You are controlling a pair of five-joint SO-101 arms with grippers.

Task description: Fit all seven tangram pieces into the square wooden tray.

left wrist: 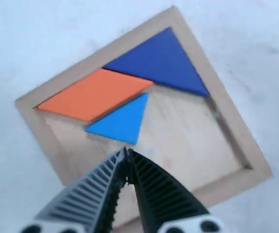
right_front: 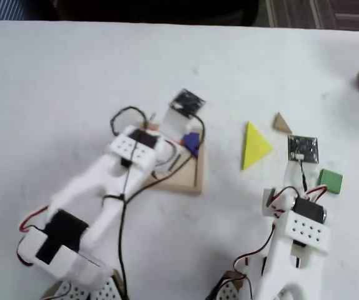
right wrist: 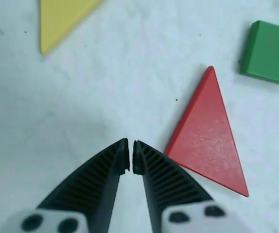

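Tray [right_front: 186, 182] mostly hidden under left arm [right_front: 98, 181], yellow triangle [right wrist: 61, 19] cropped, left end effector [left wrist: 128, 159] and right end effector [right wrist: 131, 156] pinched together

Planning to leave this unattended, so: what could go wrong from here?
1. The shut left gripper hangs near the light blue triangle in the tray and might knock it askew.
2. The red triangle lies flat beside the shut right gripper; it may slide rather than lift.

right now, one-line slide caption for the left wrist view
Closed left end effector over wooden tray holding dark blue triangle, orange parallelogram and light blue triangle
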